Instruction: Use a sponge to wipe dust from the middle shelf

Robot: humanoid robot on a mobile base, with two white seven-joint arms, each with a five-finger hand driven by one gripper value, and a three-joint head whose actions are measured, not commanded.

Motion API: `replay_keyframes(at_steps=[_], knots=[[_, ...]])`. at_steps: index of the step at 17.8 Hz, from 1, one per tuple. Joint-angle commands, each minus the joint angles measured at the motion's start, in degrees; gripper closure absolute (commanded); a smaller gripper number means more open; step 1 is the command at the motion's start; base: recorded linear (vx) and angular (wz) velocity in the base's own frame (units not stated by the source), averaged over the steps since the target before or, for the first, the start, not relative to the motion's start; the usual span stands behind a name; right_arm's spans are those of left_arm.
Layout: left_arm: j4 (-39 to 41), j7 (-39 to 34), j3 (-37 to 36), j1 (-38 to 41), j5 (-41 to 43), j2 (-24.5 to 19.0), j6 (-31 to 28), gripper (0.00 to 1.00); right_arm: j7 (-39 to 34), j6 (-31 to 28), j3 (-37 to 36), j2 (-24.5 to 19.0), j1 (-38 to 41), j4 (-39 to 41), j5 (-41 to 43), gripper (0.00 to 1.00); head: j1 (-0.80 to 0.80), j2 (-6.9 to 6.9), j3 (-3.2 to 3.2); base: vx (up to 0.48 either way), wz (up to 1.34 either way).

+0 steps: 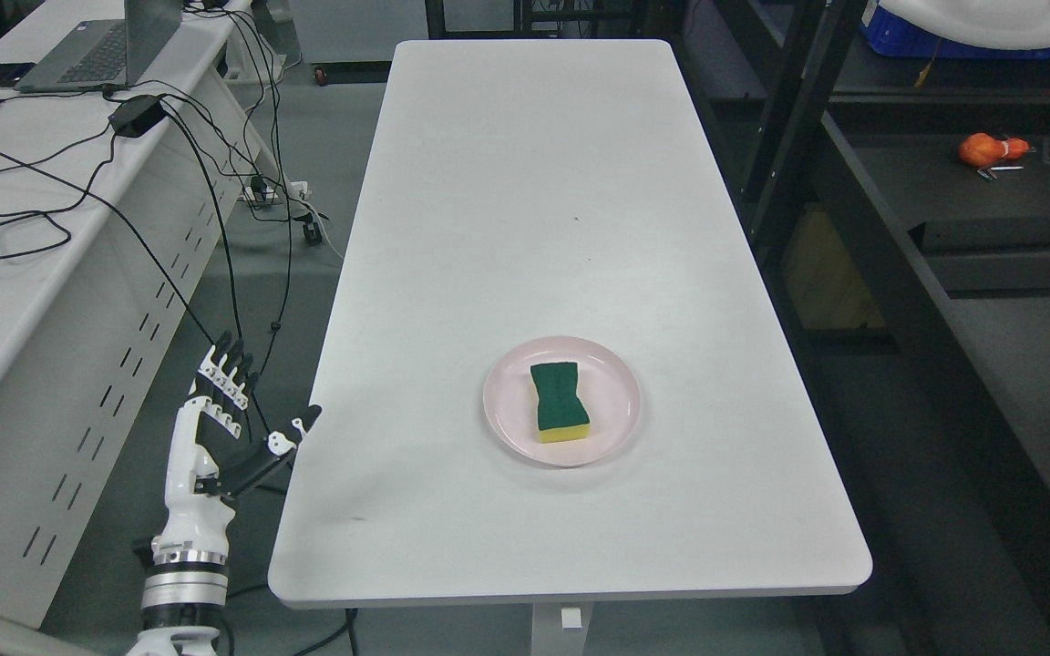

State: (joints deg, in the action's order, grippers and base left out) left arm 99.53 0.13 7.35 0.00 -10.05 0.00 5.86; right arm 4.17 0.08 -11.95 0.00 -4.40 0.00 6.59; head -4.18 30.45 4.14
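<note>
Green-and-yellow sponge (561,402) lying flat on a pink plate (507,415), on the white worktop (543,200). Left hand (229,415) well left of the plate, off the worktop edge, fingers spread, grasping nothing

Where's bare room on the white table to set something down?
The table is bare from the pink plate to its far end, and along the near edge. The plate holds the sponge. The open left hand hangs off the left edge.
</note>
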Motion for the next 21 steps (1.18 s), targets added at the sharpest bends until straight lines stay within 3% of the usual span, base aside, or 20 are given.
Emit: replay_keyframes(at_steps=[1,9,17,19,21], knots=[[0.2,0.1,0.1,1.5,-0.1,-1.0,0.1,0.01,0.0,-4.1,0.0,1.0,0.0,1.0,0.0,0.00,0.00,0.00,0.00,0.000,0.00],[-2.0,0.4,0.4,-1.2,0.0,-1.0,0.1,0.01,0.0,-4.1,0.0,1.0,0.0,1.0,0.0,0.00,0.00,0.00,0.00,0.000,0.00],[-8.9,0.5,2.7,-12.2,0.2,-9.0,1.1,0.01,0.0,-4.1,0.0,1.0,0.0,1.0,0.0,0.00,0.00,0.00,0.00,0.000,0.00],[-9.9,0.5,2.1,-15.7,1.7,-12.5,5.0,0.01,0.0,-4.1,0.0,1.0,0.0,1.0,0.0,0.00,0.00,0.00,0.00,0.000,0.00],[-11.5,2.9,1.0,-19.4,9.3,-16.5,12.9,0.01,0.0,-4.1,0.0,1.0,0.0,1.0,0.0,0.00,0.00,0.00,0.00,0.000,0.00]])
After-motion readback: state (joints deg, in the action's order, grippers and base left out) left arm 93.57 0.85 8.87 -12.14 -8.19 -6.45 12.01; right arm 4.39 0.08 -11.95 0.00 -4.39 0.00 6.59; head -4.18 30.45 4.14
